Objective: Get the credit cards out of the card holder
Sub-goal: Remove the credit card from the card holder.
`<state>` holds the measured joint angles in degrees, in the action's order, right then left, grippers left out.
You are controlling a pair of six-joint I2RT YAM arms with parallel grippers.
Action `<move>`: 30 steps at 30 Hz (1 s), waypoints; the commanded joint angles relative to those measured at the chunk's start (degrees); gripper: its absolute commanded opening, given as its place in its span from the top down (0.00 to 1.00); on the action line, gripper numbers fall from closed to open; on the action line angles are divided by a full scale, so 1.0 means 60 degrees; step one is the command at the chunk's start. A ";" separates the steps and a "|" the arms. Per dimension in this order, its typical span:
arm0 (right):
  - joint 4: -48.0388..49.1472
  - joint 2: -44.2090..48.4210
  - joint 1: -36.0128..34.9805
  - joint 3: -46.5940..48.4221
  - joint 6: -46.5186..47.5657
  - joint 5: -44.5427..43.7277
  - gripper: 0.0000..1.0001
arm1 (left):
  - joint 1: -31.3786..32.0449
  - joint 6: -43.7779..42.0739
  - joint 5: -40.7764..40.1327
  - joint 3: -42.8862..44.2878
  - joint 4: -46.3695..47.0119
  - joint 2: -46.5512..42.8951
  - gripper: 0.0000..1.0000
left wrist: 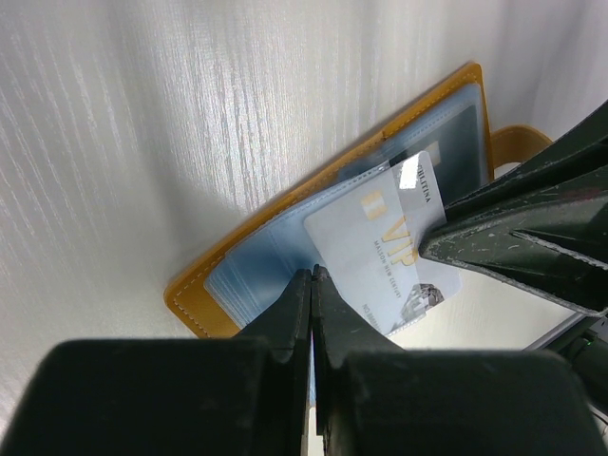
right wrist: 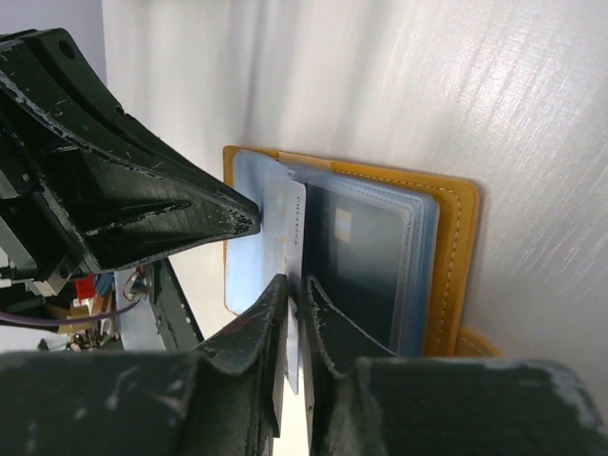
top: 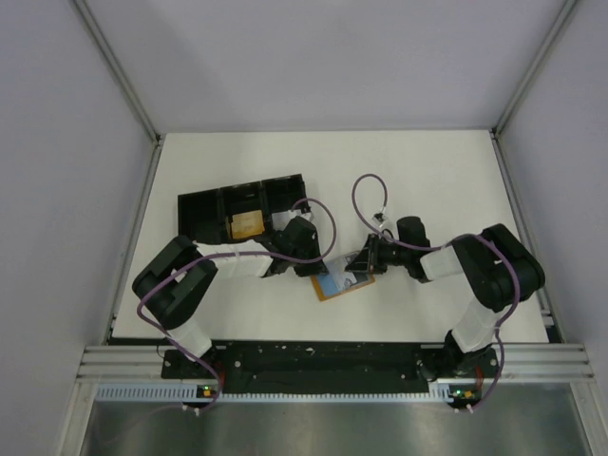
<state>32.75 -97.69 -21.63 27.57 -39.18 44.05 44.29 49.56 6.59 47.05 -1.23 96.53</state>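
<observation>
The orange-tan card holder (top: 353,283) lies open on the table between the arms, its clear sleeves (left wrist: 256,275) facing up. A pale credit card (left wrist: 380,247) marked VIP sticks partly out of a sleeve. My right gripper (right wrist: 296,283) straddles this card's edge (right wrist: 290,223), its jaws a sliver apart with a slim gap beside the card. My left gripper (left wrist: 313,274) is shut, tips on the sleeve next to the card's corner. A dark credit card (right wrist: 356,266) sits inside a sleeve. The right gripper's fingers (left wrist: 513,242) show in the left wrist view.
A black three-compartment tray (top: 204,214) stands at the back left, with an orange-tan item (top: 247,226) in its middle compartment. Purple cables loop over both arms. Grey walls close in the table on three sides.
</observation>
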 commanded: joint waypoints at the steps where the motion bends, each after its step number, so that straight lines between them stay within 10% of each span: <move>1: 0.0211 -0.0110 -0.0058 0.0239 0.0128 0.0027 0.97 | 0.0000 -0.0423 -0.0732 -0.0414 -0.1406 0.0654 1.00; 20: -0.3845 0.3506 0.0733 0.0179 0.1695 -0.2479 1.00 | -0.0014 -0.0525 -0.0747 -0.0838 -0.0763 0.0026 0.98; 30: -0.5370 0.5045 0.0309 0.0794 0.2779 -0.1850 1.00 | -0.0058 -0.3598 -0.0616 -0.0957 0.0118 -0.3371 0.28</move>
<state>4.12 -71.20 -18.44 28.38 -27.22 31.42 44.29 40.03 4.14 40.12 -0.80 84.27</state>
